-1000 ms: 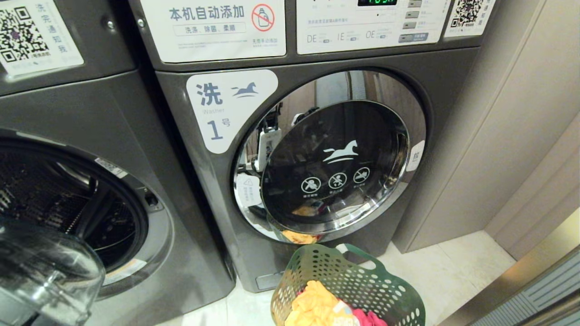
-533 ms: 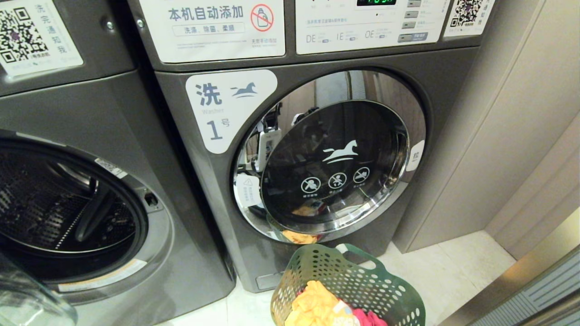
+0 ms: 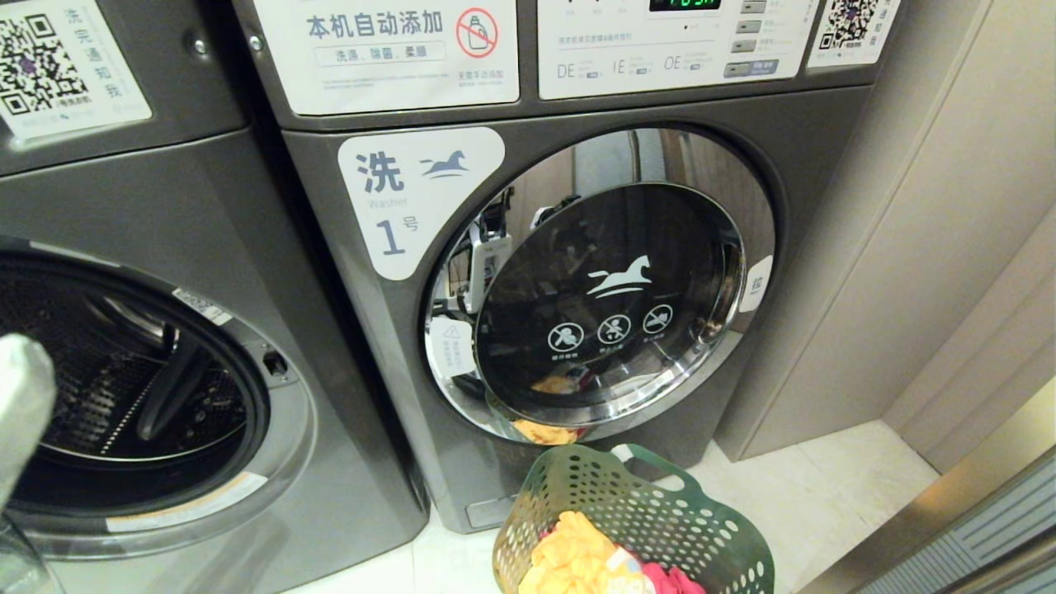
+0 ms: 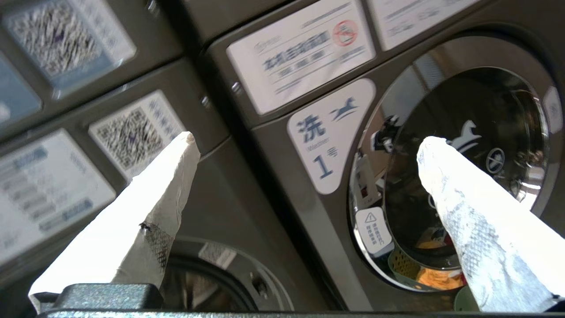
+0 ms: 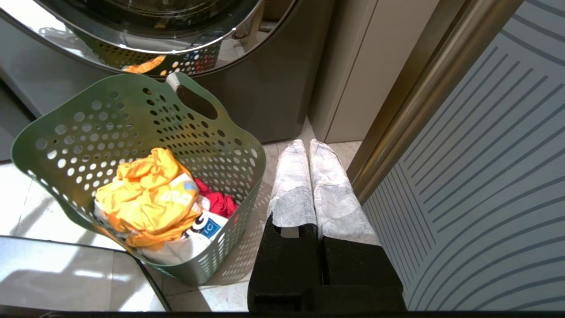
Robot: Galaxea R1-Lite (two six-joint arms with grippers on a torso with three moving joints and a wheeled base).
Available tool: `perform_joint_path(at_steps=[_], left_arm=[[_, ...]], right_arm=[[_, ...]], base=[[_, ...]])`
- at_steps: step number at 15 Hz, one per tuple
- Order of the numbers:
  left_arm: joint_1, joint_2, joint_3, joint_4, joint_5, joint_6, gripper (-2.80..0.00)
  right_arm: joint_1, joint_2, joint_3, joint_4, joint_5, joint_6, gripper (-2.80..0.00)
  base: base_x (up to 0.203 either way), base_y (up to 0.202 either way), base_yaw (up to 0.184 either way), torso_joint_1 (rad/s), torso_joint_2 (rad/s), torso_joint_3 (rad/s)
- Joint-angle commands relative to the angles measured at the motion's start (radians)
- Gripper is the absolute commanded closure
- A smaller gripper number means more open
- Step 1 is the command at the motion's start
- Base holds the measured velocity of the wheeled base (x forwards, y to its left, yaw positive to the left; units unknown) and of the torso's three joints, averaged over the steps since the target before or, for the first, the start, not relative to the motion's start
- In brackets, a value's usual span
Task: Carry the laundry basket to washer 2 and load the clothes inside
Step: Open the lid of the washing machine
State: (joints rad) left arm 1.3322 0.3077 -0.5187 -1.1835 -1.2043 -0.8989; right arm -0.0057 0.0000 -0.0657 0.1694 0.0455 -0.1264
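The laundry basket [image 3: 635, 528] stands on the floor before washer 1 [image 3: 577, 280], the clothes [image 5: 154, 198] inside it and unloaded, beside open washer 2 [image 3: 140, 388], while the left gripper [image 4: 304, 163] hangs spread and empty and the right gripper [image 5: 309, 152] rests clenched.

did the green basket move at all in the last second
No. In the head view the basket sits in the same spot on the floor below the closed door of washer 1, clothes inside as before.
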Motion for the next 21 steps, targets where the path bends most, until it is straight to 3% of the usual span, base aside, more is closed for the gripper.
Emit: perform_joint_path(at_steps=[1, 4, 6, 7, 9, 10, 12, 13, 15, 16, 18, 20, 21], left_arm=[[0.031, 0.066, -0.048, 0.120, -0.026, -0.004, -2.80], [0.045, 0.148, -0.220, 0.643, -0.100, 0.006, -2.80], [0.053, 0.259, -0.308, 0.952, -0.130, 0.097, -2.80], [0.061, 0.302, -0.324, 1.053, -0.137, 0.213, -2.80], [0.069, 0.363, -0.293, 1.099, -0.097, 0.521, -2.80], [0.070, 0.395, -0.262, 1.109, -0.015, 0.728, -2.80], [0.064, 0.481, -0.216, 1.130, 0.279, 1.132, -2.80], [0.044, 0.538, -0.196, 1.136, 0.431, 1.279, -2.80], [-0.013, 0.598, -0.174, 1.133, 0.718, 1.452, -2.80], [-0.046, 0.628, -0.172, 1.127, 0.832, 1.499, -2.80], [-0.120, 0.698, -0.178, 1.119, 0.934, 1.531, -2.80], [-0.190, 0.732, -0.189, 1.108, 1.050, 1.498, -2.80], [-0.228, 0.754, -0.191, 1.096, 1.144, 1.461, -2.80]], right_arm=[[0.000, 0.002, 0.000, 0.001, 0.000, -0.001, 0.00], [0.000, 0.002, 0.000, 0.001, 0.000, -0.001, 0.00], [0.000, 0.002, 0.001, 0.001, 0.001, -0.001, 0.00], [0.000, 0.002, 0.000, 0.001, 0.000, -0.001, 0.00], [0.000, 0.002, 0.000, 0.001, 0.000, -0.001, 0.00], [0.000, 0.002, 0.000, 0.001, 0.000, -0.001, 0.00], [0.000, 0.002, 0.000, 0.001, 0.000, -0.001, 0.00], [0.000, 0.002, 0.000, 0.001, 0.000, -0.001, 0.00], [0.000, 0.002, 0.000, 0.001, 0.000, -0.001, 0.00], [0.000, 0.002, 0.000, 0.001, 0.000, -0.001, 0.00], [0.000, 0.002, 0.001, 0.001, 0.000, -0.001, 0.00], [0.000, 0.002, 0.000, 0.001, 0.002, -0.001, 0.00], [0.000, 0.002, 0.000, 0.001, 0.000, -0.001, 0.00]], base=[[0.000, 0.000, 0.000, 0.000, 0.00, 0.000], [0.000, 0.000, 0.000, 0.000, 0.00, 0.000], [0.000, 0.000, 0.000, 0.000, 0.00, 0.000], [0.000, 0.000, 0.000, 0.000, 0.00, 0.000], [0.000, 0.000, 0.000, 0.000, 0.00, 0.000], [0.000, 0.000, 0.000, 0.000, 0.00, 0.000], [0.000, 0.000, 0.000, 0.000, 0.00, 0.000], [0.000, 0.000, 0.000, 0.000, 0.00, 0.000], [0.000, 0.000, 0.000, 0.000, 0.00, 0.000], [0.000, 0.000, 0.000, 0.000, 0.00, 0.000], [0.000, 0.000, 0.000, 0.000, 0.00, 0.000], [0.000, 0.000, 0.000, 0.000, 0.00, 0.000], [0.000, 0.000, 0.000, 0.000, 0.00, 0.000]])
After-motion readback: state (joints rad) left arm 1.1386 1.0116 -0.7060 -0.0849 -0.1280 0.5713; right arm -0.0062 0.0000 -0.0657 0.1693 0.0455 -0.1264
